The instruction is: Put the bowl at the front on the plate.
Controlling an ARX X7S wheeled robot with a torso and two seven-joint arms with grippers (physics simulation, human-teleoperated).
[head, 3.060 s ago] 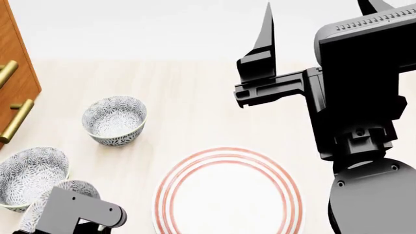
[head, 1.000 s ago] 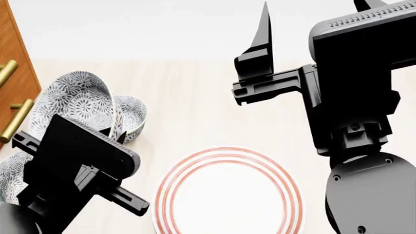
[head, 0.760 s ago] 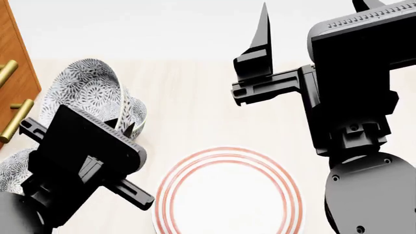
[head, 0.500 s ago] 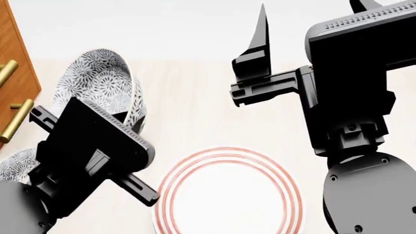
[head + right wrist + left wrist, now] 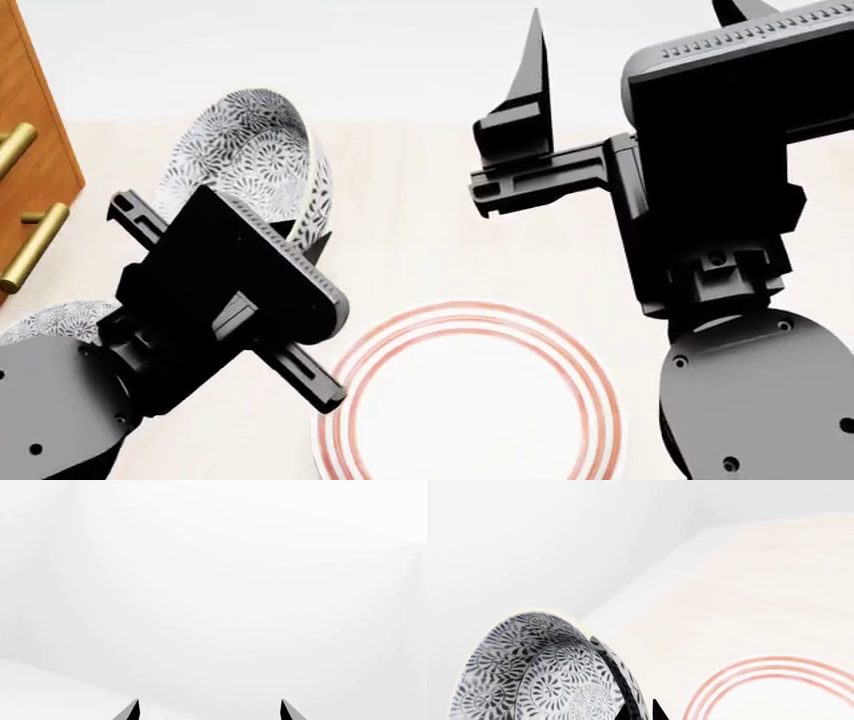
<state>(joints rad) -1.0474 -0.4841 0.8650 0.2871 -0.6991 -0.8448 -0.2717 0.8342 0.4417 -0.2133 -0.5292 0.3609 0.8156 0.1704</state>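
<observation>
Left hand (image 5: 310,262) clamps the tilted bowl (image 5: 254,160); only the right wrist view shows right hand (image 5: 208,711) tips apart.

From the head camera I can't see the left gripper's (image 5: 315,268) fingertips; its own housing covers them and the lower half of the bowl (image 5: 254,150). The plate (image 5: 470,322) runs off frame at 6 o'clock. Another patterned bowl (image 5: 54,320) at 9 o'clock is mostly hidden.

Head and left wrist views sharing plate (image 5: 467,400)
</observation>
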